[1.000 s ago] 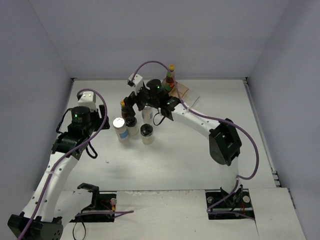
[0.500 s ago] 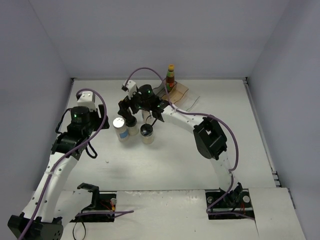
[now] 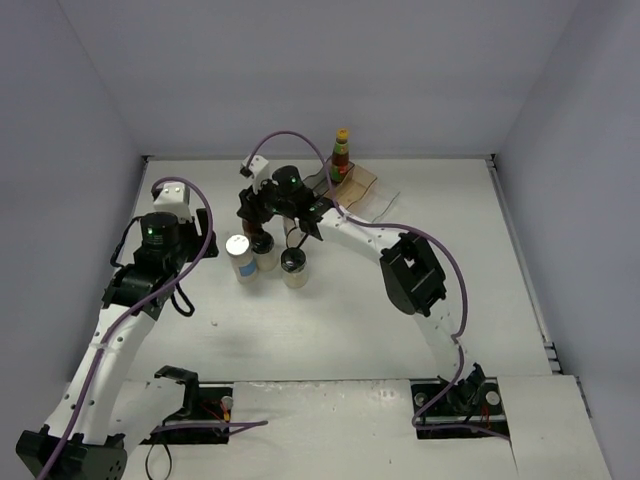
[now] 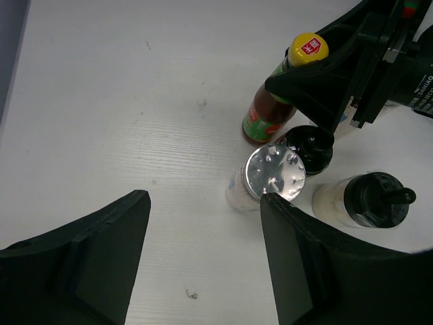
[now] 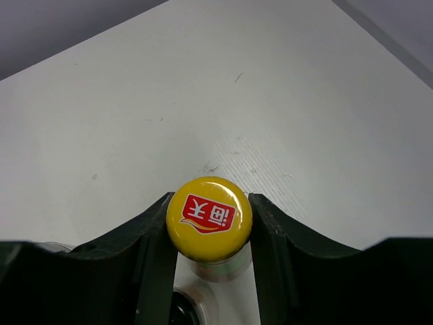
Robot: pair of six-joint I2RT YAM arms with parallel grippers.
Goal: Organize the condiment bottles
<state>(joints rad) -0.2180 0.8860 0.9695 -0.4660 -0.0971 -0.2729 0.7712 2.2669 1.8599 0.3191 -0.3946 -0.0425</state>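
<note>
Right gripper (image 5: 209,220): jaws were clamped on the yellow cap of a bottle (image 4: 268,116), upright on the table (image 4: 101,101), just beside a shaker (image 4: 272,172) and a jar (image 4: 308,145). Left gripper (image 4: 203,203): open, empty, hovering nearby.

top cam overhead, wrists close, share bottle (image 4: 269,116)

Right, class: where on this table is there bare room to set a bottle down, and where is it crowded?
Bare: table right of the rack, to the wall; also from the silver-lidded shaker to the arm bases. Crowded: around that shaker, where the right gripper clamps a sauce bottle.
</note>
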